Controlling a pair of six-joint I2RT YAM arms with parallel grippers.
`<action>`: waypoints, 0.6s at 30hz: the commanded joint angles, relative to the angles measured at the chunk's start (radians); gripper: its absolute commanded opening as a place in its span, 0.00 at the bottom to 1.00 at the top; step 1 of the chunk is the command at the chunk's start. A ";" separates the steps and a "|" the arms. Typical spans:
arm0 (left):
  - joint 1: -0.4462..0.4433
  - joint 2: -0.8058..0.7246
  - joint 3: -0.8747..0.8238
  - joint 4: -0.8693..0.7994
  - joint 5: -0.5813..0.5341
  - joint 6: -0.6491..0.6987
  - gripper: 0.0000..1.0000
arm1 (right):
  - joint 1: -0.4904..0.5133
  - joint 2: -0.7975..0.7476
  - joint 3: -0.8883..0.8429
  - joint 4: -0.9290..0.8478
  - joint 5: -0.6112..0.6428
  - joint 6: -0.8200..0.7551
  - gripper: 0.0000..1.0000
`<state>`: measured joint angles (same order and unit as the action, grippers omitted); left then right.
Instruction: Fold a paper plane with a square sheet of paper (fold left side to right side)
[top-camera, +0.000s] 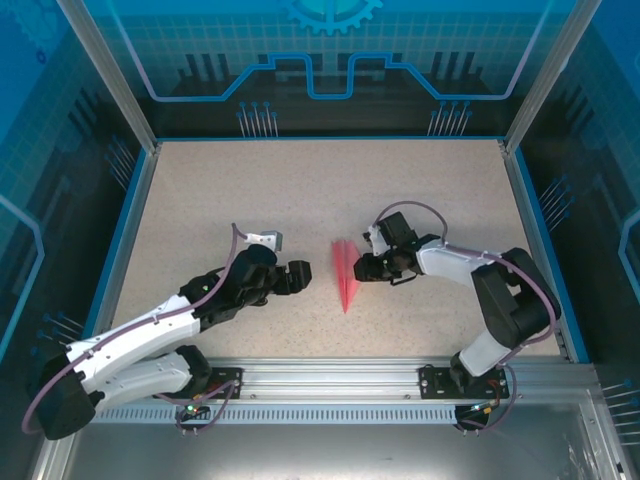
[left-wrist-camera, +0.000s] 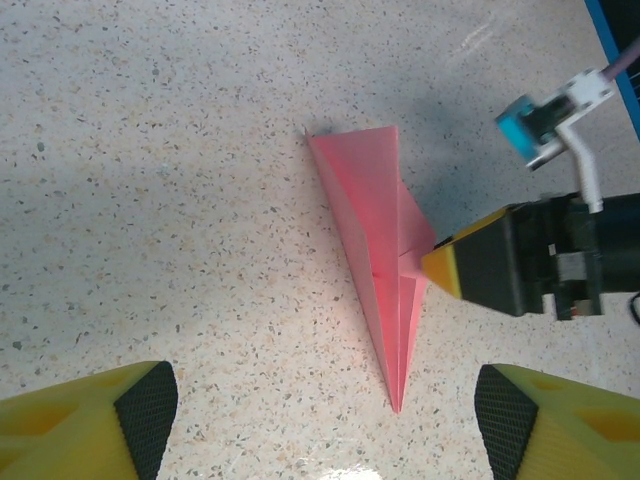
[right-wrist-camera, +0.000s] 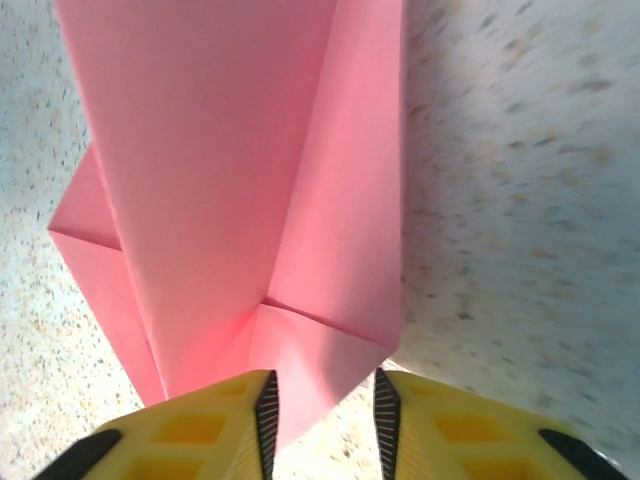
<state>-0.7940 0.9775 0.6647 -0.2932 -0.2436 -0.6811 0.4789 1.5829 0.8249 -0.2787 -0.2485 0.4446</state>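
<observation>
Paper of a matte pink-red, folded into a slim pointed plane (top-camera: 345, 275), lies flat on the table (top-camera: 300, 190) between the two claws. It has a long centre crease, stacked flaps along one side and a small triangular flap that juts from its edge toward the right claw (top-camera: 362, 268).

The right claw meets the plane at that edge. In its wrist view the fingers (right-wrist-camera: 215, 435) stand only a little apart, and the corner of the flap lies in the gap between them. No pinch on the paper shows. The left claw (top-camera: 300, 277) sits on the plane's other side, near it but not touching. Its jaws are spread wide and hold nothing, and in its own view the plane's tip lies between the two fingertips.

Bare speckled table runs beyond both claws to the far blue rim, and more lies out to either side of them. Behind the claws, toward the arm bases, a shorter strip of table ends at the metal rail (top-camera: 330, 372). The plane is well away from every edge.

In the top view its long axis runs from far to near, crosswise to the line between the claws. The sharp tip points toward the rail and the wide tail toward the far rim
</observation>
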 joint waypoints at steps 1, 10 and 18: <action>-0.001 0.000 0.012 -0.009 -0.020 -0.003 0.82 | 0.023 -0.093 0.072 -0.173 0.136 -0.023 0.40; 0.000 -0.018 -0.018 0.024 -0.016 -0.003 0.90 | 0.174 -0.053 0.124 -0.207 0.133 0.082 0.54; 0.002 -0.048 -0.039 0.016 -0.025 -0.003 0.91 | 0.204 0.041 0.160 -0.213 0.146 0.105 0.54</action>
<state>-0.7940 0.9497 0.6415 -0.2863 -0.2470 -0.6811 0.6628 1.6077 0.9466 -0.4633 -0.1165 0.5247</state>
